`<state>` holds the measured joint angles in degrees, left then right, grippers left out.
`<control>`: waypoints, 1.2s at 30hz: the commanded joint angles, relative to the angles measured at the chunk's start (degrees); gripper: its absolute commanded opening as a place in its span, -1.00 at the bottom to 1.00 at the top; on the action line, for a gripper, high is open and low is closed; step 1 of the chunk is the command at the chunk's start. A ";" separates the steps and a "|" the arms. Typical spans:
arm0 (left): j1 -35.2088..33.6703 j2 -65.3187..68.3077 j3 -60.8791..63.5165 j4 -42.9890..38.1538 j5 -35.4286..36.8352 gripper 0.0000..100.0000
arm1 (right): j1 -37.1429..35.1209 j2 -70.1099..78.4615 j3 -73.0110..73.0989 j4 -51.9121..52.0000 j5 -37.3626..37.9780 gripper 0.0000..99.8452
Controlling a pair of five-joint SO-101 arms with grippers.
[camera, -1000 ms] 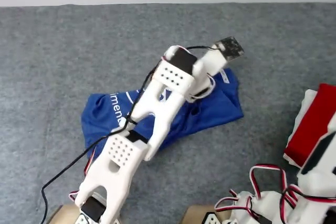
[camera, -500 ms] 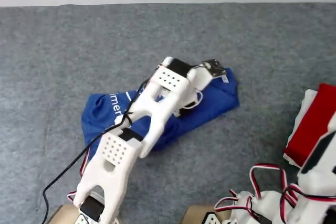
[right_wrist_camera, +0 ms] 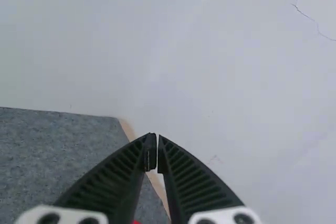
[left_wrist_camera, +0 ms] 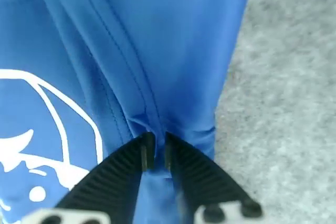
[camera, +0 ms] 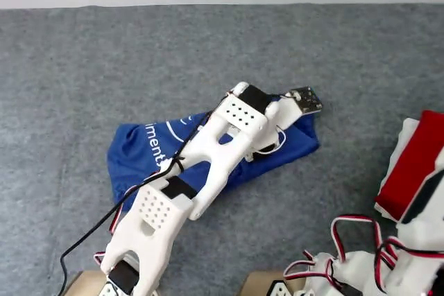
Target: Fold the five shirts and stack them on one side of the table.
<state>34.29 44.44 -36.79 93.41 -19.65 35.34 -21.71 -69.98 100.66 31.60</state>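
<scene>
A blue shirt [camera: 146, 154] with white print lies folded into a long bundle in the middle of the grey table [camera: 83, 60]. The left arm [camera: 229, 126] stretches over it, with its wrist above the shirt's right end. In the left wrist view my left gripper [left_wrist_camera: 155, 150] is shut on a pinched fold of the blue shirt [left_wrist_camera: 173, 40] close to the cloth's edge, grey table beside it. My right gripper [right_wrist_camera: 152, 153] is shut with nothing in it and points at a pale wall. The right arm [camera: 409, 254] sits at the table's near right corner.
A stack of folded shirts, red [camera: 416, 164] over white [camera: 401, 145], lies at the table's right edge beside the right arm. A black cable [camera: 90, 223] trails from the left arm. Bare grey table surrounds the blue shirt at the back and left.
The left arm first drew left, then swung back to the right and slightly nearer. The blue shirt's right end shifted along with it. The right arm has kept still.
</scene>
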 commanded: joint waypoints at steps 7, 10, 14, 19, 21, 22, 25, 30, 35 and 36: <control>-3.87 -8.70 -1.45 2.81 2.73 -0.91 | 0.84 -0.04 0.53 2.15 0.35 -0.98; -5.71 -13.19 -1.45 5.01 4.84 -0.91 | 0.57 0.31 0.53 2.15 0.18 -0.98; -12.40 -20.92 0.04 7.12 10.81 -0.91 | -0.48 0.57 2.29 2.07 0.00 -0.98; -23.03 -32.70 8.66 7.03 12.31 -0.91 | -4.79 0.31 8.70 2.07 0.00 -0.98; -28.22 -36.31 11.91 6.95 12.22 -0.91 | -8.04 0.40 10.64 2.07 -1.67 -0.98; -31.21 -37.71 13.32 6.95 12.22 -0.91 | -9.80 0.48 11.69 2.07 -2.99 -0.98; -41.23 -41.67 17.10 6.95 12.31 -0.92 | -15.78 0.75 16.35 2.07 -6.42 -0.98; -57.05 -45.36 21.93 6.95 12.13 -0.98 | -26.95 0.75 29.45 2.07 -9.58 -0.98; -68.22 -46.42 23.87 6.95 12.13 -0.98 | -39.34 0.84 44.75 0.48 -12.75 -0.98; -69.98 -46.42 23.87 6.95 12.13 -0.98 | -41.98 0.84 47.47 -0.57 -13.36 -0.98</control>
<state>-30.68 1.19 -12.79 99.12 -7.78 0.35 -20.75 -29.01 100.57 20.09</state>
